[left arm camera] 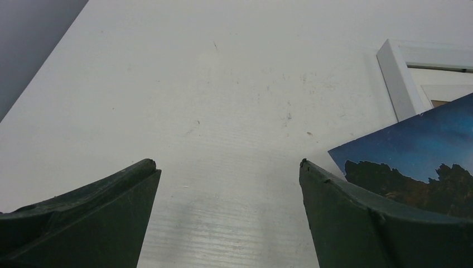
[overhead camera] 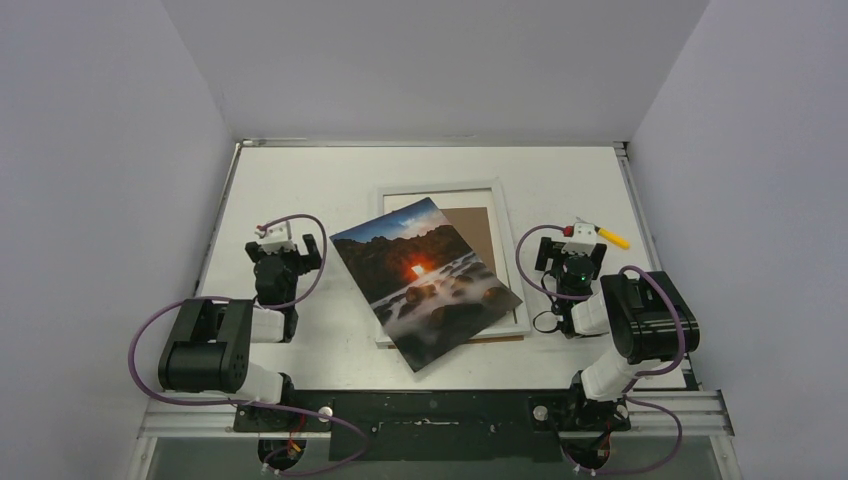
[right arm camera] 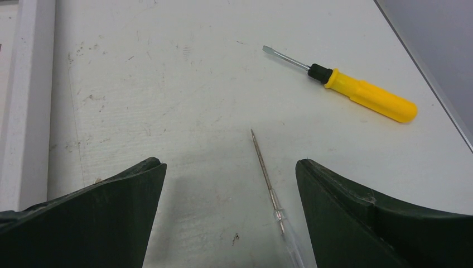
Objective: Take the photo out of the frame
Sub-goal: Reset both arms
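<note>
Left end effector [left arm camera: 226,163] agape, photo [overhead camera: 425,280] overhanging frame [overhead camera: 440,188]

text: none readable | labels: none | brands: none | numbers: none | signs: none

Frame [overhead camera: 440,187] lower-left corner sticking out from under photo [overhead camera: 425,285]; thin clear-handled screwdriver [right arm camera: 272,195] running off right wrist view's bottom edge.

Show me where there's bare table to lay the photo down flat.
Free: the table strip beyond the frame's far edge, and the patch ahead of the left fingers, left of the frame. Crowded: the centre, where the photo lies askew over the frame; right of it, a yellow screwdriver and a thin screwdriver lie by the right fingers.
</note>
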Motion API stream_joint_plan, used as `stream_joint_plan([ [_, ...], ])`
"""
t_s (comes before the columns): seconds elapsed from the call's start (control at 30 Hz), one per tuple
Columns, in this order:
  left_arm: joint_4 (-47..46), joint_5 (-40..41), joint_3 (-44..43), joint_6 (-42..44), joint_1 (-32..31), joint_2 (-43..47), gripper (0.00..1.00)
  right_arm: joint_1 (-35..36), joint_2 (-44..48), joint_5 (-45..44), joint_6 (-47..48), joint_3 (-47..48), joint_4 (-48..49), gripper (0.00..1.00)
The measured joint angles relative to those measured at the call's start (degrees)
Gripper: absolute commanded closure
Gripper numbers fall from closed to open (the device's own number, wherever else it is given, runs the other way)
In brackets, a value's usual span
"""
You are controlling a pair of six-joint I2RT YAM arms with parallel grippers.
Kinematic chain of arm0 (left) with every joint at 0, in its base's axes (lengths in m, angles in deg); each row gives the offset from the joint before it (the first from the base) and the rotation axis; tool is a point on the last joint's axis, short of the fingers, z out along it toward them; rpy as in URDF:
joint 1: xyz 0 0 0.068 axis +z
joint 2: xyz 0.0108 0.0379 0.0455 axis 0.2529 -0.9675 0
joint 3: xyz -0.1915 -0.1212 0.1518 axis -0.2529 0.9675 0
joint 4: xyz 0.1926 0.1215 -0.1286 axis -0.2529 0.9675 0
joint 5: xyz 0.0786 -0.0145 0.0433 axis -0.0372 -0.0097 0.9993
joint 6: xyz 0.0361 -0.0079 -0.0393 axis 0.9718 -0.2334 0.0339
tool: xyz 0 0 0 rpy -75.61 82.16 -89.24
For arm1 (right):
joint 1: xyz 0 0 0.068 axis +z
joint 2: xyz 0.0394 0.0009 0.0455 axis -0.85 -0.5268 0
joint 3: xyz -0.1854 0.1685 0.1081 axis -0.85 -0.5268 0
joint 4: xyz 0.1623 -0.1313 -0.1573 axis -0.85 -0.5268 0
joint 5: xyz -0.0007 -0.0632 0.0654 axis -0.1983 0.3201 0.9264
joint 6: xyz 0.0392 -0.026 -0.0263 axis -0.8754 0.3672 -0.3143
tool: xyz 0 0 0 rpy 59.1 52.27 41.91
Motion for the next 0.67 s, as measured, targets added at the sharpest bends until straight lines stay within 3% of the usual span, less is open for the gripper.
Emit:
stream_joint_plan([
  [0.67, 0.68, -0.17, -0.04, 0.72, -0.02, -0.04, 0.04, 0.0, 0.0, 0.0, 0.0, 0.0, 0.0, 0.1],
])
